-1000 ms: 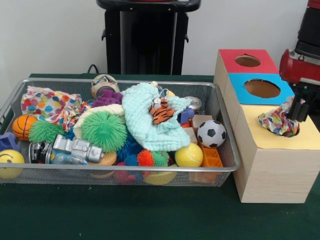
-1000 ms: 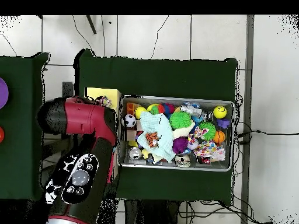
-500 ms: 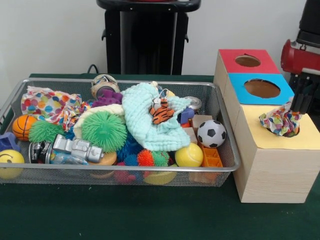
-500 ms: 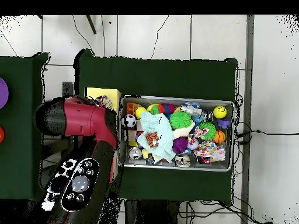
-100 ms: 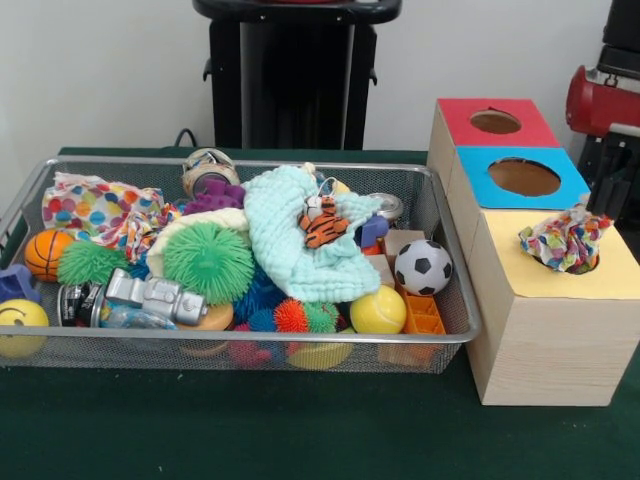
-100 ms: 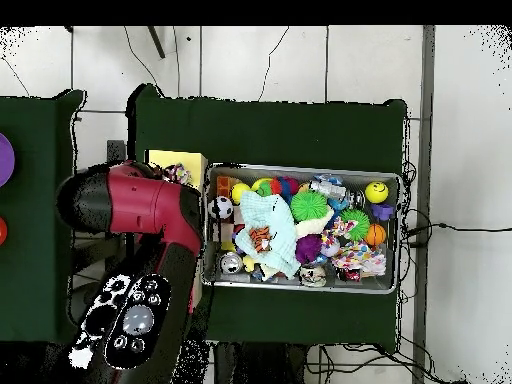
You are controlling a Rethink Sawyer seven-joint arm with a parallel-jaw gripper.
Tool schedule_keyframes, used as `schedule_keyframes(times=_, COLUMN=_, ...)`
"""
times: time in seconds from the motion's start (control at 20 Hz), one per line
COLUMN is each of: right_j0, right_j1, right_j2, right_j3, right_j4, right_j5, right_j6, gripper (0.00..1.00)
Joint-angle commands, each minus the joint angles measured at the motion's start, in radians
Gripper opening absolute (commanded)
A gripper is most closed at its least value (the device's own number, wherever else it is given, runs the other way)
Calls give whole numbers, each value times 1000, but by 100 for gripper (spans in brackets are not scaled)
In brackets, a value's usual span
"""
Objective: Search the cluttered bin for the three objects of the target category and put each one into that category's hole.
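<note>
1. The arm (image 5: 603, 100) shows at the right edge of the front view, above the box (image 5: 545, 300); overhead it covers the box's far end.
2. The gripper's fingers cannot be made out, so their state cannot be told.
3. A spotted cloth (image 5: 563, 240) sits bunched in the yellow hole, partly sticking out.
4. Another spotted cloth (image 5: 100, 212) lies at the bin's (image 5: 250, 340) left end.
5. A mint cloth (image 5: 290, 235) lies mid-bin under a tiger toy (image 5: 323, 224).
</note>
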Motion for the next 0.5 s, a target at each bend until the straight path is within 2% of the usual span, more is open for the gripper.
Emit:
schedule_keyframes(times=0.05, right_j0=-23, right_j1=26, right_j2=60, right_j3=98, right_j4=10, right_j5=43, right_j6=242, gripper=0)
schedule_keyframes(times=0.5, right_j0=-7, right_j1=55, right_j2=55, right_j3=102, right_j4=6, right_j5=9, right_j6=257, gripper=0)
